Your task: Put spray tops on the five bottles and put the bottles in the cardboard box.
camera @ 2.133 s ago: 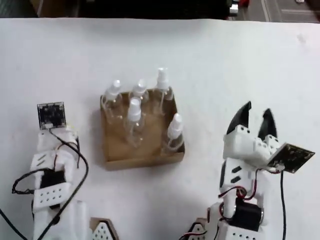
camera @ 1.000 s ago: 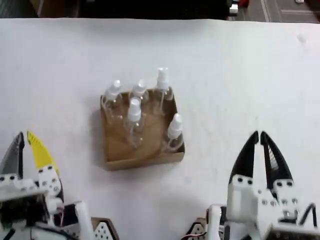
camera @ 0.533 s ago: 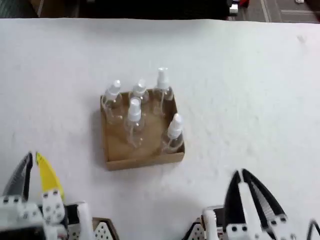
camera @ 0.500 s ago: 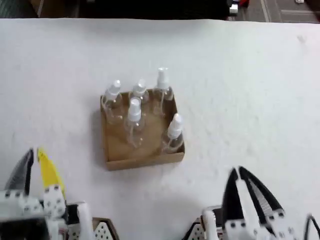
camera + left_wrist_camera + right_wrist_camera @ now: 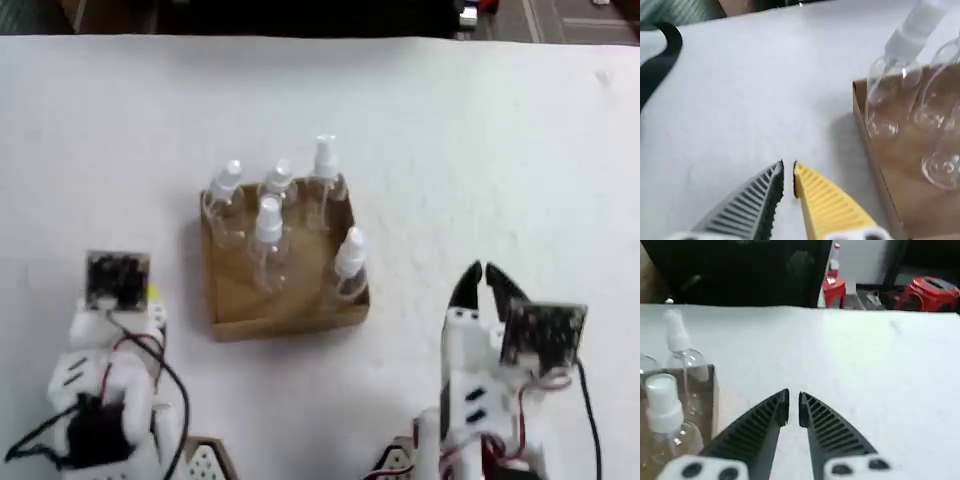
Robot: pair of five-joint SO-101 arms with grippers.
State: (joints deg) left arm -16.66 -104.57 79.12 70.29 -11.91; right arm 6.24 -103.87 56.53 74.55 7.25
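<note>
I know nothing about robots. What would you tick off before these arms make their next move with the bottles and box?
1. All five bottles inside the cardboard box: ok.
2. A white spray top on every bottle: ok.
3. Tops screwed fully tight: cannot tell.
4. Nothing held in the left tool, and it is apart from the box: ok.
5. Nothing held in the right tool, and it is apart from the box: ok.

Reading no legible text, label, number or sign on the clear plastic spray bottles (image 5: 268, 235), brown cardboard box (image 5: 285, 322) or white worktop (image 5: 480, 150).
</note>
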